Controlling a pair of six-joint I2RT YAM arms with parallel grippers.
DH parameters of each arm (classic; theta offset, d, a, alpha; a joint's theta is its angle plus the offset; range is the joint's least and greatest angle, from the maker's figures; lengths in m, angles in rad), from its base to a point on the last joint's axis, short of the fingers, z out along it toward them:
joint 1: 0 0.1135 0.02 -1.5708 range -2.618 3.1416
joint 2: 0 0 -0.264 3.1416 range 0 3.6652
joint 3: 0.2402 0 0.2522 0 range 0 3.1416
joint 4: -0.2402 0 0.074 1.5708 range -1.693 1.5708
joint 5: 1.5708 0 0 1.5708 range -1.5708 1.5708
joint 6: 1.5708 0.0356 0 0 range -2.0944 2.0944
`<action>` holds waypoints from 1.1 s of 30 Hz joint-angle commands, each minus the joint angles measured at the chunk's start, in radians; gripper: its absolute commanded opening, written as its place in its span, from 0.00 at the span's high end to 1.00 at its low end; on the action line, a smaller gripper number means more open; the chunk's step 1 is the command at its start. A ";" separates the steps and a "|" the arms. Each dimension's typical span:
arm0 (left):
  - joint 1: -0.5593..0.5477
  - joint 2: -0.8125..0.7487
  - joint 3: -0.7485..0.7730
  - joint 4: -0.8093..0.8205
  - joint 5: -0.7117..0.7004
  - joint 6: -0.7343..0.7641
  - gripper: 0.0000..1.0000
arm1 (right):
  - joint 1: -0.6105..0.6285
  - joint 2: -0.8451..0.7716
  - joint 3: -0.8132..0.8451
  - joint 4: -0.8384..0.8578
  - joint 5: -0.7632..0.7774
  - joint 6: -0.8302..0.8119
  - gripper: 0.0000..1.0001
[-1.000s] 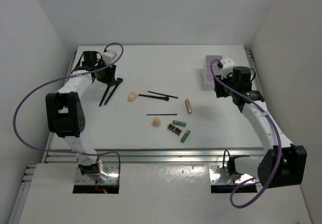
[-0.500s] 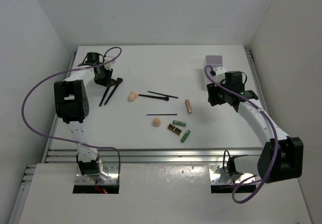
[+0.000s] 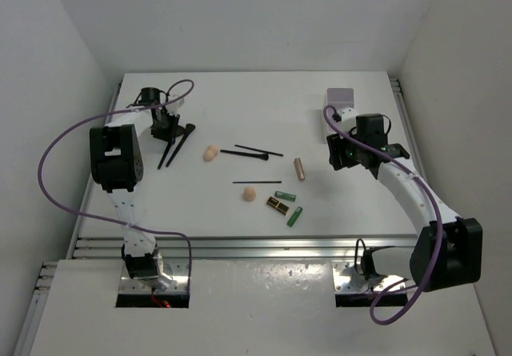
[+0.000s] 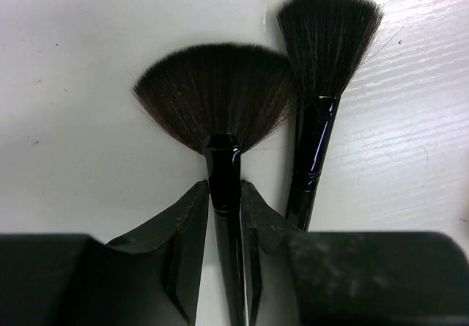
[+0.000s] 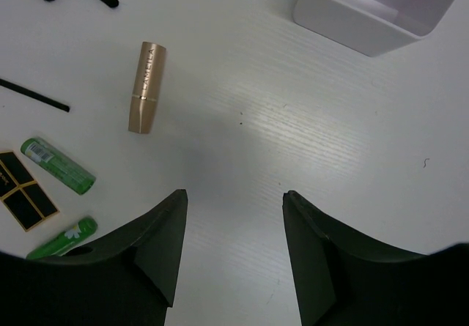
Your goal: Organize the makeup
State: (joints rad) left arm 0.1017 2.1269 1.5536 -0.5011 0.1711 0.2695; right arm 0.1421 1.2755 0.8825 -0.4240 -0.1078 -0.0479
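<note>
My left gripper (image 4: 226, 194) has dropped from where it hung a second ago, up near the far left corner of the table (image 3: 240, 100). It now sits low over the two brushes there. In the left wrist view its jaws are pinched on the handle of the fan brush (image 4: 216, 95), just below the bristles, one finger pressed against each side. The second brush (image 4: 326, 40) lies just beside it on the right, outside the grip. Both brushes lie flat where they were before.

My right gripper (image 5: 234, 201) was over the white box (image 5: 374, 11) a second ago. It has pulled back a little toward the middle, but the box is still partly hidden in the overhead view. Its jaws stand apart over bare table with nothing between them.

The rest of the makeup has not shifted. The copper tube (image 5: 146, 86) lies nearest the right gripper. Beyond it are one green tube (image 5: 57, 166), the black and gold lipstick (image 5: 20, 198) and the other green tube (image 5: 62, 239), close together. The two peach sponges (image 3: 210, 154) (image 3: 250, 194) and the thin pencils (image 3: 258, 150) lie scattered mid-table.
</note>
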 commanded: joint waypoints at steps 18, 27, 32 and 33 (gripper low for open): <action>0.066 -0.099 0.181 0.007 0.126 -0.228 1.00 | 0.080 -0.051 0.094 0.019 -0.042 -0.009 0.36; -0.106 -0.435 0.116 0.249 0.228 -0.335 1.00 | 0.338 0.203 0.403 0.327 -0.185 0.229 0.27; -0.268 -0.564 0.008 0.464 0.210 -0.476 1.00 | 0.419 0.367 0.534 0.588 -0.276 0.423 0.30; -0.293 -0.573 -0.003 0.476 0.200 -0.477 1.00 | 0.427 0.386 0.544 0.606 -0.288 0.437 0.30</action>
State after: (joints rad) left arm -0.1406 1.5658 1.6054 -0.1356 0.3691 -0.1192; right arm 0.5415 1.6196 1.3575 -0.0193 -0.3164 0.2401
